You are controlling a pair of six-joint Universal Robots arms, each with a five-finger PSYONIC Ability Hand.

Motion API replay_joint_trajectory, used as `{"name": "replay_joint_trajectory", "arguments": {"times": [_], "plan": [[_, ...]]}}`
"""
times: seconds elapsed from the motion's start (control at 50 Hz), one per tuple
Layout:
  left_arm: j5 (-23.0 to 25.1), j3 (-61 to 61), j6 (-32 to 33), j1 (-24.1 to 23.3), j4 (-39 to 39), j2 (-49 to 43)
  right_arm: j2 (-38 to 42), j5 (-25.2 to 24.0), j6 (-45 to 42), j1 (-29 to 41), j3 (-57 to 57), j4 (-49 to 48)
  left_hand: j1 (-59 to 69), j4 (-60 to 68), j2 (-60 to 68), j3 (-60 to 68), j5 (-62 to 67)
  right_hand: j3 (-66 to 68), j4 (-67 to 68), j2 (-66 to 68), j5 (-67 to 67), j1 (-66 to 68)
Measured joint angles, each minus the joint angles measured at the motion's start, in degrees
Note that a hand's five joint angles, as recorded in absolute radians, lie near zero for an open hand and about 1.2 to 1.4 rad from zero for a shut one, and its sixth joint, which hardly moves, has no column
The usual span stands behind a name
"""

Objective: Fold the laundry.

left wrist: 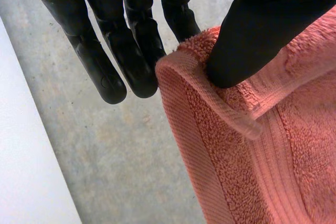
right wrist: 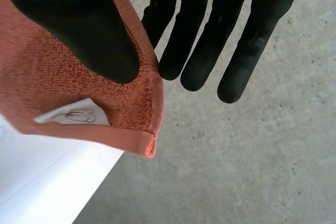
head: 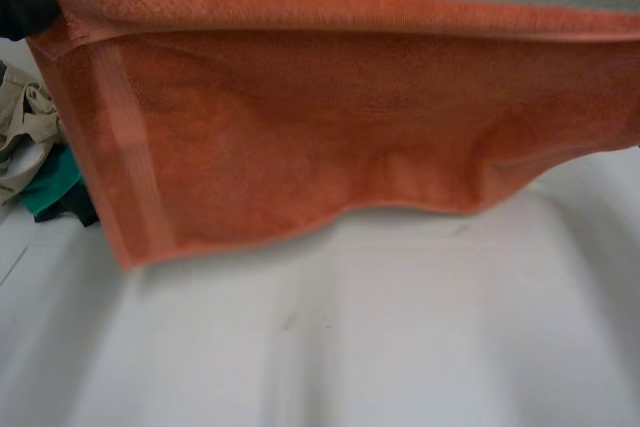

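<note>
Fingers [left wrist: 105,72] of the left hand [head: 25,9] are hanging straight and slightly spread, while its thumb [left wrist: 252,40] is pressing the top left corner of the towel [head: 330,137] against the one finger that is running behind the cloth. So that hand is pinching the corner, not wrapping it. The right hand [right wrist: 210,51] is doing the same at the other top corner: its thumb [right wrist: 79,30] is bearing down on the terry just above a white label [right wrist: 73,115], and its other fingers are pointing straight out beside the hem, touching nothing.

The towel is hanging in the air between the two hands, above the far side of the table [head: 350,347]. Its long axis is running from left to right, roughly along the table's far edge, with the top hem pulled nearly taut. The cloth is billowing out at a slant from the fingers. The lower left corner is sagging lowest, and I cannot tell whether the bottom hem is touching the table. A pile of clothes [head: 35,157] is lying at the table's left edge, just beside the towel's left hem.

With each hand at one end of the long axis, neither is nearer. The coming fold is likely turning on bringing those two corners together, or on laying the cloth flat towards the near edge.
</note>
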Motion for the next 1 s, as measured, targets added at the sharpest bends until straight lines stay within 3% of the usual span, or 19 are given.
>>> {"name": "replay_joint_trajectory", "arguments": {"times": [0.16, 0.26, 0.36, 0.46, 0.52, 0.62, 0.72, 0.8, 1.0], "plan": [[0.0, -2.1, 6.4, -0.7, -3.5, -5.2, -0.8, -0.3, -0.2, 0.2, 2.4, 6.7, 0.0, 0.0, 0.0, 0.0, 0.0, 0.0, 0.0, 0.0, 0.2, 0.0], [-0.7, -2.1, 11.9, -3.0, -2.7, -16.1, 7.3, 0.9, -0.8, 3.5, 2.1, 7.2, 0.0, 0.0, 0.0, 0.0, 0.0, 0.0, 0.0, 0.0, 0.2, 0.0], [-2.7, 4.3, 13.8, -5.5, 0.0, -28.8, 17.9, 6.4, -1.4, 7.5, -3.0, 4.7, 0.0, 0.0, 0.0, 0.0, 0.0, 0.0, 0.0, 0.0, 0.2, 0.0], [-5.2, 17.7, 14.0, -7.6, 4.6, -40.3, 26.6, 13.1, -1.2, 10.9, -10.7, -3.4, 0.0, 0.0, 0.0, 0.0, 0.0, 0.1, 0.0, 0.0, 0.2, 0.0], [-6.1, 27.7, 13.9, -8.4, 10.5, -45.3, 30.8, 16.6, 0.4, 13.6, -16.3, -16.4, 0.0, 0.0, 0.1, 0.0, 0.0, 0.2, 0.0, 0.0, 0.2, 0.0], [-6.7, 37.7, 13.4, -8.7, 25.7, -48.2, 32.4, 18.8, 5.8, 15.9, -19.5, -39.5, 0.0, 0.0, 0.1, 0.0, 0.0, 0.2, 0.0, 0.0, 0.2, 0.0], [-6.9, 39.2, 13.0, -9.2, 38.0, -48.2, 31.9, 18.7, 11.0, 16.5, -18.6, -53.7, 0.0, 0.0, 0.1, 0.0, 0.3, 0.2, 0.0, 0.0, 0.6, 0.0], [-7.1, 36.2, 12.9, -9.7, 39.1, -48.0, 31.6, 17.9, 13.4, 16.4, -16.2, -56.3, 0.0, 0.0, 0.1, 0.0, 0.6, 0.2, 0.0, 0.0, 0.6, 0.0], [-8.7, 21.2, 12.6, -10.0, 32.3, -47.9, 32.9, 12.2, 15.0, 15.8, -5.5, -53.5, 0.0, 0.0, 0.1, 0.0, 0.6, 0.2, 0.0, 0.0, 0.6, 0.0]]}}
